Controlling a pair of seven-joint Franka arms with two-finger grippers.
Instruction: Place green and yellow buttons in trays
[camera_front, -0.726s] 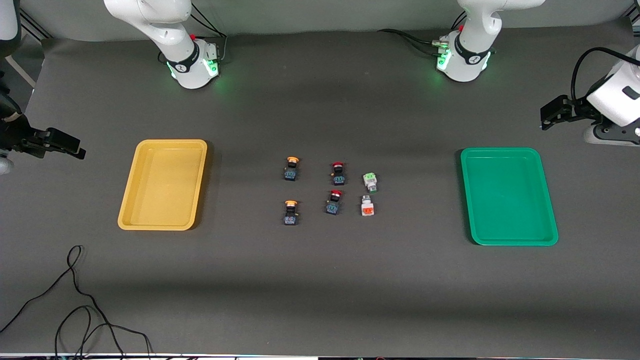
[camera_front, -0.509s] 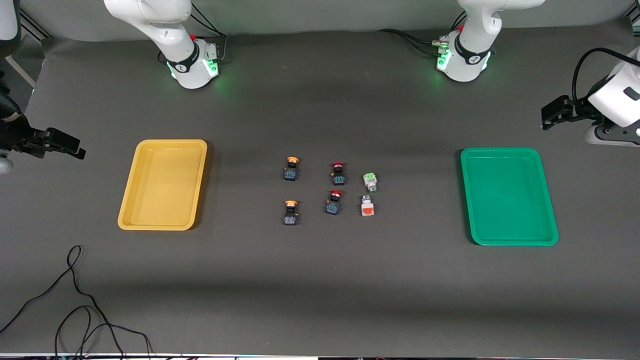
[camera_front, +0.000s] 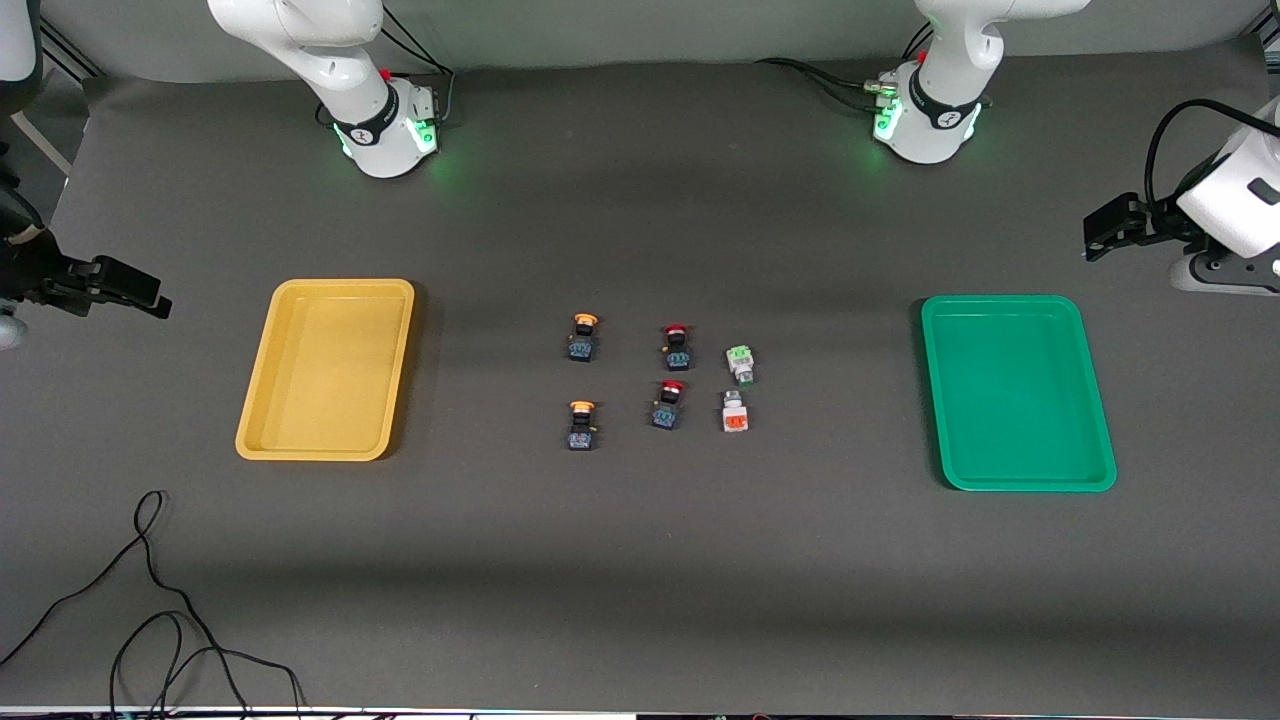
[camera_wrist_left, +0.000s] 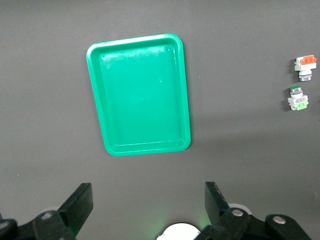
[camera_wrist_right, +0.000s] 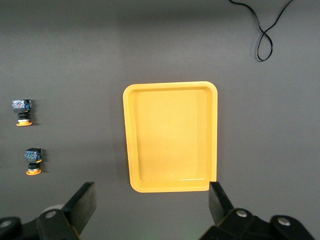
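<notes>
Left gripper (camera_wrist_left: 145, 210) and right gripper (camera_wrist_right: 151, 210) both hover wide open, holding nothing, above the table (camera_front: 640, 560)

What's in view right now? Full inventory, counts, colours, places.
yellow tray: 1, yellow, nothing in it, toward the right arm's end of the table.
green tray: 1, green, nothing in it, toward the left arm's end.
orange-capped buttons: 2, dark bodies, mid-table, on the yellow tray's side of the cluster.
red-capped buttons: 2, dark bodies, middle of the cluster.
green-faced button: 1, white body, on the green tray's side.
orange-red-faced button: 1, white body, nearer the camera than the green-faced one.
cable: 1, black, looped near the camera at the right arm's end.
left gripper: open, high over the table near the green tray.
right gripper: open, high near the yellow tray.
</notes>
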